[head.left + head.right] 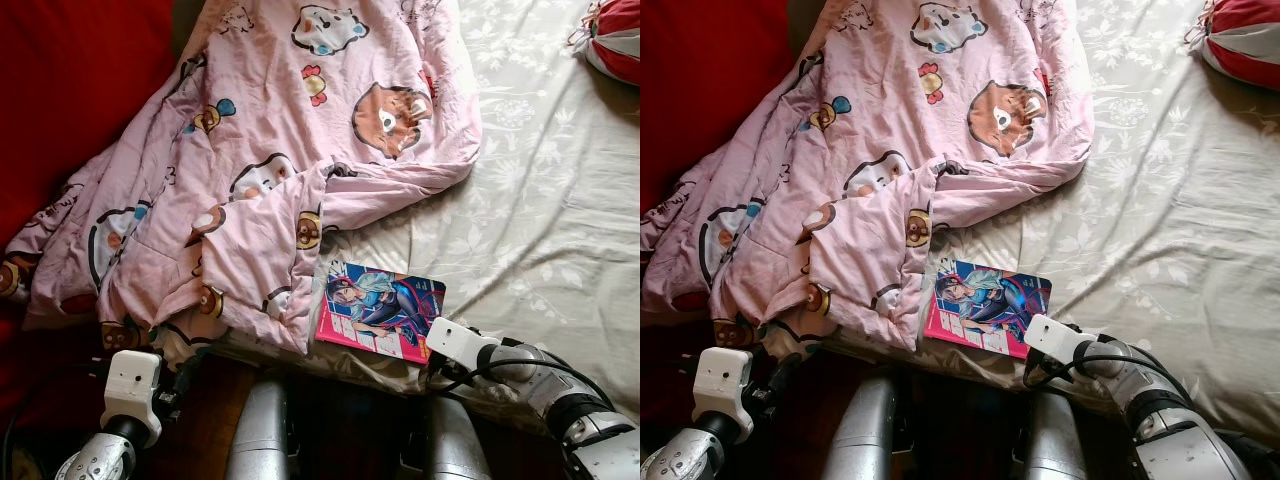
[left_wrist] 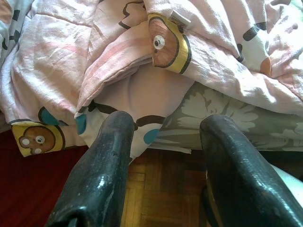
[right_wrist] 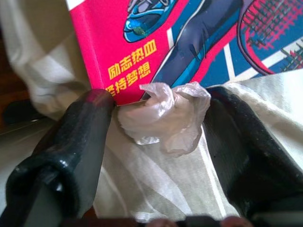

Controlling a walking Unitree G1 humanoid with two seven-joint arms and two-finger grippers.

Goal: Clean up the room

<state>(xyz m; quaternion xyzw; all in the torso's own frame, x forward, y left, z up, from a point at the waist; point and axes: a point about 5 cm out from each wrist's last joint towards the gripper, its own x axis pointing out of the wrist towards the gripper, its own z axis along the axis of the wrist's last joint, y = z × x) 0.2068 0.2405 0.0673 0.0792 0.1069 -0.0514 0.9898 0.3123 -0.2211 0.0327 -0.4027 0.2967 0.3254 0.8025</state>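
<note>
A pink cartoon-print blanket [image 1: 260, 150] lies crumpled across the left half of the bed and hangs over its near edge. Beside it, at the bed's edge, lies a colourful magazine [image 1: 382, 310] with a pink border. A crumpled scrap of clear plastic [image 3: 165, 118] rests on the sheet against the magazine's corner [image 3: 189, 42]. My right gripper [image 3: 160, 94] is open, one finger on each side of that scrap. My left gripper [image 2: 165, 127] is open and holds nothing, raised at the bed's edge by the blanket's hanging hem [image 2: 142, 94].
The bed's pale floral sheet [image 1: 540, 200] is bare on the right. A red and white striped cushion [image 1: 612, 40] sits at the far right corner. A large red surface [image 1: 70, 90] lies left of the bed. Parquet floor [image 2: 151, 189] and my legs [image 1: 262, 430] are below.
</note>
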